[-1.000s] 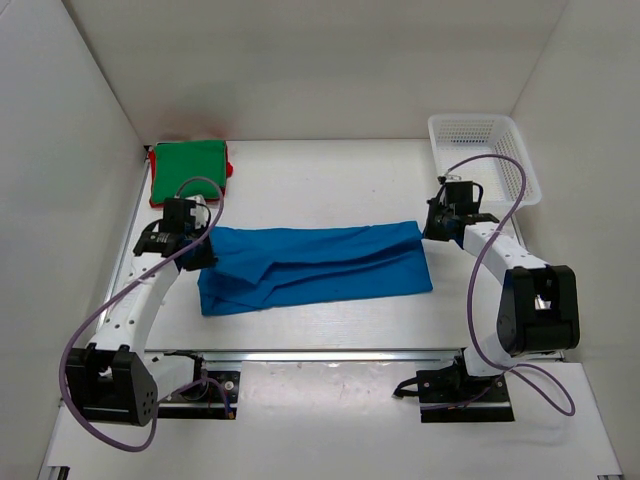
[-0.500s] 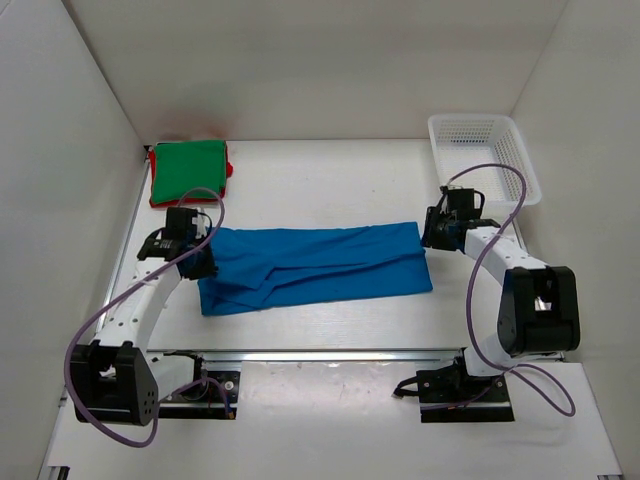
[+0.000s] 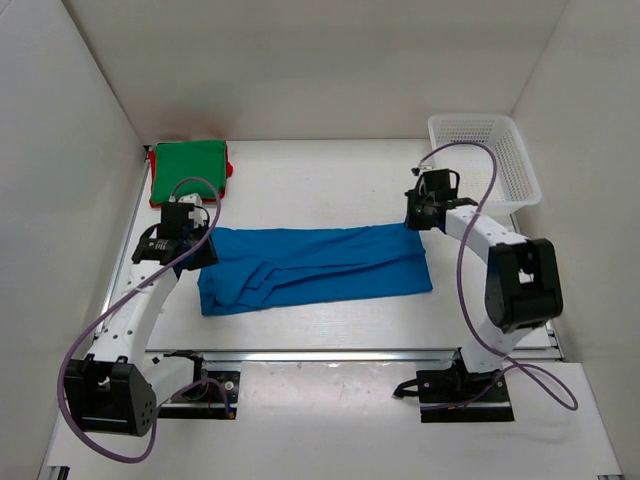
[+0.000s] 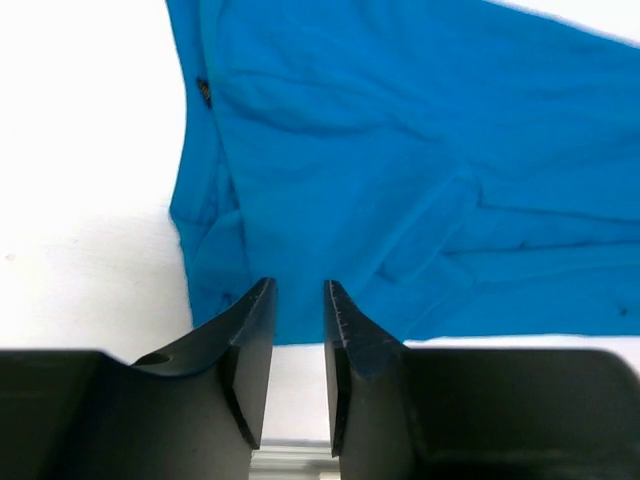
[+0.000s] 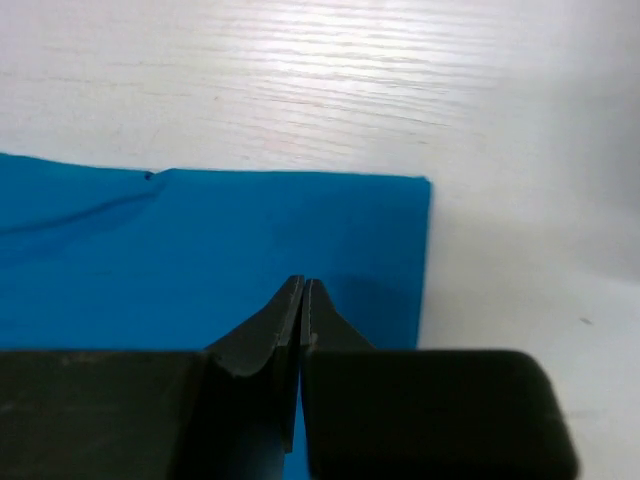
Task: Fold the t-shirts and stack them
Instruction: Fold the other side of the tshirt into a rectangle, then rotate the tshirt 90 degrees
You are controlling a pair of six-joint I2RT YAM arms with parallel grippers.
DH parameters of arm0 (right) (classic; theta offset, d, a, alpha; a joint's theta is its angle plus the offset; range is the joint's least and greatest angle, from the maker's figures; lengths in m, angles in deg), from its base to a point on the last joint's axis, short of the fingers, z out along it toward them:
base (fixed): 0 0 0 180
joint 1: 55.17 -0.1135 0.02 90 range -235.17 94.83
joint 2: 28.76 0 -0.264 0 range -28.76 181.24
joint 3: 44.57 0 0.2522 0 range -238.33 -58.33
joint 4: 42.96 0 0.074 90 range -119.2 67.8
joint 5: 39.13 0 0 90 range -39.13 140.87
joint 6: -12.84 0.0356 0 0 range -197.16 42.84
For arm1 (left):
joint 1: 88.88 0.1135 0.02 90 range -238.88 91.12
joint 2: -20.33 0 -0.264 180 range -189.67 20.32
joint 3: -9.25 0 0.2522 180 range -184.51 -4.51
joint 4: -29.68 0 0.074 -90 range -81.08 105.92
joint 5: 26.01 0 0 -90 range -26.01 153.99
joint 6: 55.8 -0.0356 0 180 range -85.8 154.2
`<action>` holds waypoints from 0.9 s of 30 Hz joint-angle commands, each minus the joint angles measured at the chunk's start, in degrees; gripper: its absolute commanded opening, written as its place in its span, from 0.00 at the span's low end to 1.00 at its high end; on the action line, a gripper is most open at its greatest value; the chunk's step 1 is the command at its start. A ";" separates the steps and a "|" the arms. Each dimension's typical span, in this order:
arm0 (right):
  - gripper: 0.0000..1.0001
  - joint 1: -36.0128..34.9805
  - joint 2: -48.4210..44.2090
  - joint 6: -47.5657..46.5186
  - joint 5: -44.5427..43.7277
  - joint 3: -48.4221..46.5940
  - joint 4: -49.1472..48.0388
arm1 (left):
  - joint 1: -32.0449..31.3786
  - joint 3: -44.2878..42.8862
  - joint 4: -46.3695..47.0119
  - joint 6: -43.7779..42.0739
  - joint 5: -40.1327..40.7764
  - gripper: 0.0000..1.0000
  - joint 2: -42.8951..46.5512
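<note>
Your blue t-shirt [image 3: 315, 265] lies flat on the counter [image 3: 320, 180] as a long folded band; its closest corner sits just short of the white basket [image 3: 527, 165], and the rest runs away from the basket toward the left arm. The green t-shirt [image 3: 187, 172] is already folded, level with the basket but well apart from it at the opposite back corner; a red t-shirt [image 3: 228, 168] shows only an edge beside it.

Your right pincer [image 5: 302, 285] is clenched tight with nothing visible between its tips; it hovers over the blue corner nearest the basket. Your left pincer [image 4: 297, 290] is parted by a narrow gap and grasping nothing; it sits above the shirt's end farthest from the basket.

This looks like the set-up for the next fold, so here is how to do it well. Spread the right tips before you drop, or they will only poke the cloth; widen the left gap too, since that end looks bunched and layered. Take each pinch close to a corner and catch every layer; lift both ends together and keep the band taut, so it doesn't sag or twist. Carry the fold over evenly and lay the edges flush.
</note>
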 commanded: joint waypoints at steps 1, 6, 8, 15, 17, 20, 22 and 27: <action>0.00 -1.11 5.20 -1.35 3.28 -3.56 0.27 | -2.18 1.75 4.62 2.18 0.54 0.36 1.29; 0.00 -1.11 14.25 0.57 5.31 -7.79 3.26 | -9.03 9.04 14.71 8.51 -1.72 0.28 -9.32; 0.00 -1.03 15.58 2.33 5.92 -6.22 2.83 | -9.04 10.37 20.86 11.93 -5.24 0.22 -13.81; 0.00 -3.92 9.35 12.95 -1.53 3.00 6.77 | -11.68 -3.74 21.34 11.16 -3.85 0.18 -34.54; 0.01 -5.85 4.62 16.20 -1.45 7.23 6.95 | -11.59 -9.65 18.36 10.54 -4.38 0.17 -40.01; 0.00 -9.45 -1.27 20.86 -1.10 13.12 7.12 | -11.77 -19.57 15.72 9.40 -5.96 0.15 -47.74; 0.00 -12.69 -4.35 22.89 -1.72 15.41 8.35 | -12.29 -30.09 13.00 8.26 -6.31 0.15 -54.23; 0.00 -22.72 -9.02 27.64 0.21 18.31 8.63 | -13.79 -57.66 -0.43 4.57 -5.43 0.13 -69.87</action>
